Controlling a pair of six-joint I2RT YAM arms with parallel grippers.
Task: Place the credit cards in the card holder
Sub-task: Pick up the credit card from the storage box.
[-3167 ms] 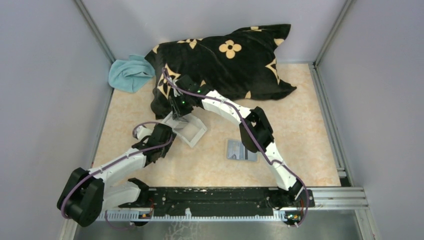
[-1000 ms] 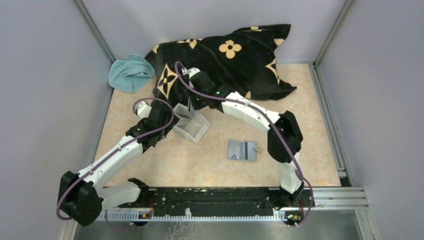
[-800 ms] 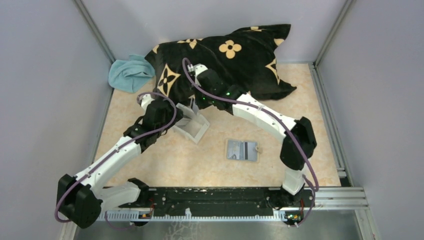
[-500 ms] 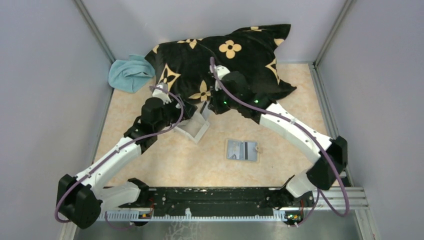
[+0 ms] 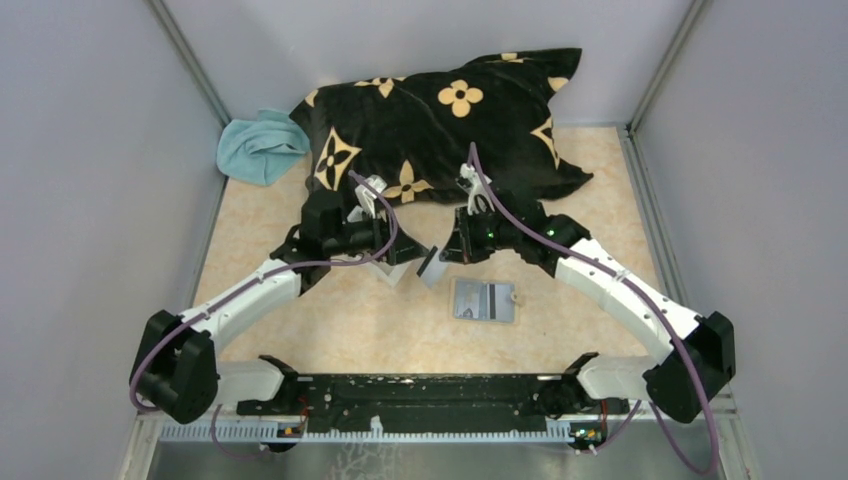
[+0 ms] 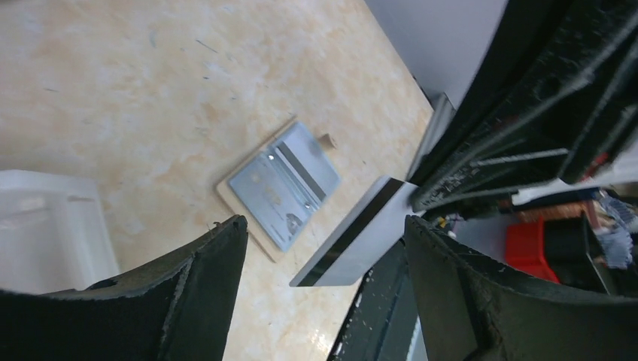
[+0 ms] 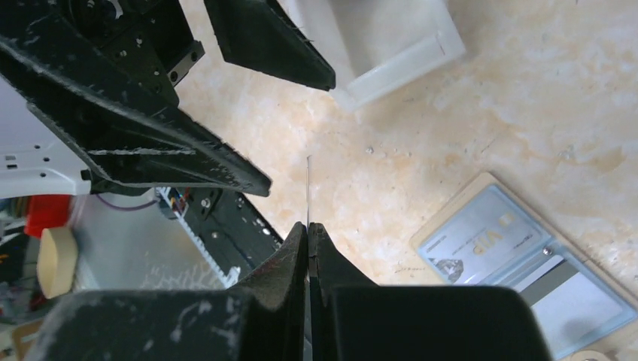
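My right gripper is shut on a credit card, seen edge-on in the right wrist view. In the left wrist view that credit card is white with a black stripe and hangs above the table. My left gripper is open and faces the card without touching it. From above, the left gripper and right gripper nearly meet, with the card between them. The tan card holder lies open on the table just right of the card. A light blue card sits in its pockets.
A clear shallow tray sits under the left gripper and is partly hidden from above. A black flower-patterned pillow fills the back of the table, and a teal cloth lies at the back left. Grey walls close in both sides.
My right arm swung right and toward the front with the card, away from the tray and pillow. My left gripper moved right over the tray to face the card, and its jaws narrowed slightly.
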